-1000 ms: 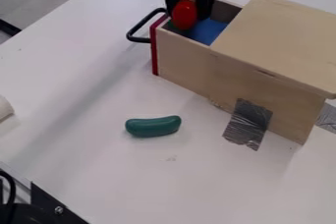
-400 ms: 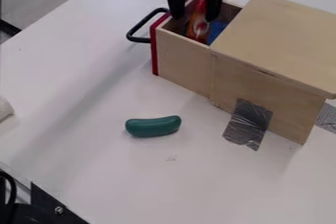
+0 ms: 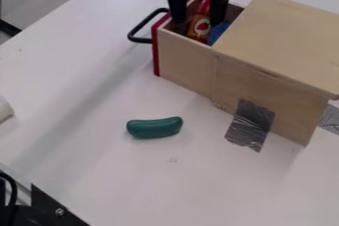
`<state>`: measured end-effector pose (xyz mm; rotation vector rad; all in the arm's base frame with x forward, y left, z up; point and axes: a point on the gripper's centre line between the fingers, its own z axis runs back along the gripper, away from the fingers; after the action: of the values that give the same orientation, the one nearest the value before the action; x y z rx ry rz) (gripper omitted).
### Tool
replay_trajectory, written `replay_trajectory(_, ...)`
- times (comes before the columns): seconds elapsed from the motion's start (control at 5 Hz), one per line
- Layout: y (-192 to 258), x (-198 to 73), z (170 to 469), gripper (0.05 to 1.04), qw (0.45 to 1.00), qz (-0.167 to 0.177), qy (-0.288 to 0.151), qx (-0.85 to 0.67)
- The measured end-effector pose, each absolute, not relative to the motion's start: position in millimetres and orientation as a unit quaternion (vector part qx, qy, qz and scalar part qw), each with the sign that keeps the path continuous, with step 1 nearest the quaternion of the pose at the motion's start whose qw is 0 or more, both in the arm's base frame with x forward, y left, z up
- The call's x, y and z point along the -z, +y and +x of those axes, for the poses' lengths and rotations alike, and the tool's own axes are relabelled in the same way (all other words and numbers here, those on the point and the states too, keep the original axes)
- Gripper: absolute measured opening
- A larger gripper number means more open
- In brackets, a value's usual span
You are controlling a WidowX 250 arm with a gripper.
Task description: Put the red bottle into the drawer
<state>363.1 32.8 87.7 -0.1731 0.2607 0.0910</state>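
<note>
At the top of the camera view, the black gripper (image 3: 198,21) hangs over the pulled-out drawer (image 3: 182,50), its two fingers spread apart with their tips at the drawer's opening. The red bottle (image 3: 199,26) stands tilted inside the drawer, its label facing the camera and its upper part rising between and behind the fingers. The drawer's side wall hides the bottle's base. A blue thing (image 3: 218,32) lies in the drawer to the right of the bottle, partly hidden.
The wooden cabinet (image 3: 278,41) stands right of the drawer, with silver tape (image 3: 250,125) joining it to the table. A black handle (image 3: 138,29) juts from the drawer's red front. A green toy vegetable (image 3: 154,127) lies on the white table (image 3: 99,170).
The gripper has opened and shifted slightly right. The bottle, earlier between the fingers with its red end facing the camera, has dropped into the drawer and swung more upright.
</note>
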Motion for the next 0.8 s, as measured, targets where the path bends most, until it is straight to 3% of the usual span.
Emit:
replay_trajectory(0.4, 40, -137, 338, 0.995, 0.99, -0.093, 0.101, -0.033)
replay_trajectory(0.6, 54, -145, 310, 0.995, 0.992, -0.063, 0.11, -0.02)
replay_trajectory(0.8, 67, -135, 273, 0.995, 0.993, 0.003, 0.116, 0.006)
